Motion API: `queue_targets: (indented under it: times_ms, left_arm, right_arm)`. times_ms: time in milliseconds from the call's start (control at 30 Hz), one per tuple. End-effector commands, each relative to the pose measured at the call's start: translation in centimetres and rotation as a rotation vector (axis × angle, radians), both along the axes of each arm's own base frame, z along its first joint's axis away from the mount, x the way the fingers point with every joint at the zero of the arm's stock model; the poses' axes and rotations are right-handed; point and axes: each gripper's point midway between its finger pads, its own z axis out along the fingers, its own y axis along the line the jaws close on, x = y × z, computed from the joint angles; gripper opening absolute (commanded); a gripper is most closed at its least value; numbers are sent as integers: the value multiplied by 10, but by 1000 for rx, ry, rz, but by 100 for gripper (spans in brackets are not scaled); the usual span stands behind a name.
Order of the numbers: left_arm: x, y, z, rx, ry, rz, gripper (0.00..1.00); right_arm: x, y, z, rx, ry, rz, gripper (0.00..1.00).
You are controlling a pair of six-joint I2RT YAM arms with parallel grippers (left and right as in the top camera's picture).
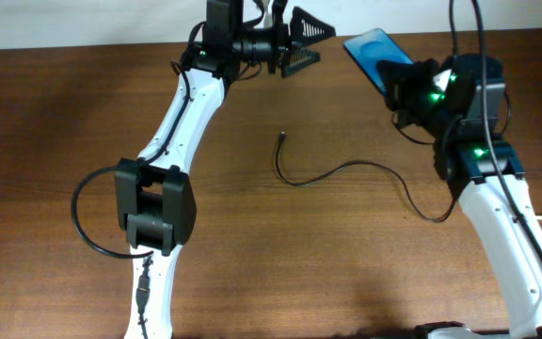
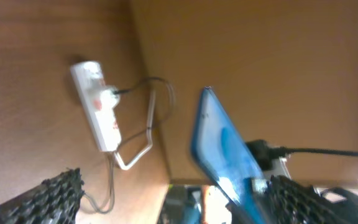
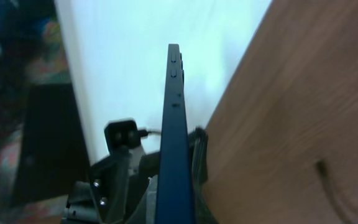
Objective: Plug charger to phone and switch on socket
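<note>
Evidently plugging-in is pending: the right tool (image 1: 401,81) clamps the phone (image 1: 370,49), while the left tool (image 1: 301,44) gapes empty and should next take the phone from the right.

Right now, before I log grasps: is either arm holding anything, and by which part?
The right gripper clamps the black-framed, blue-screened smartphone by one short end. The open left gripper holds nothing.

Warm, dim — wrist views blurred.
</note>
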Motion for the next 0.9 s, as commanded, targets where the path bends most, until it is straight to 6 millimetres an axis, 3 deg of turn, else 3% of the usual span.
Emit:
queue_targets:
  times_ms: [0,100,233,267,300,433,533,600,867]
  left_arm:
    - [-8,-1,32,-77,79,-47,99]
    - [-7,-2,44,-110,149,-35,99]
    - [-7,-8,44,-112,182,-23,96]
    - [-8,-10,44,-113,220,-25,83]
    - [-9,-10,44,-115,262,-27,65]
    - [-14,-10,44,-114,300,-54,64]
    - [-14,-10,44,-114,300,-54,46]
    - [-14,-10,44,-114,300,-54,39]
    - [-17,-16,44,-112,301,-60,35]
  right_arm:
    - [3,20,22,59,-48,-37,4]
    - [4,40,34,39,-110,-71,4]
    - [5,50,35,6,-134,-154,4]
    - [6,51,33,-4,-135,-175,4]
    - [10,56,29,-10,-135,-184,4]
    - [27,65,9,-14,-123,-175,4]
    - [32,69,-4,-20,-102,-162,4]
    - [33,69,-5,-21,-100,-161,4]
    - [27,88,-2,20,-97,-56,4]
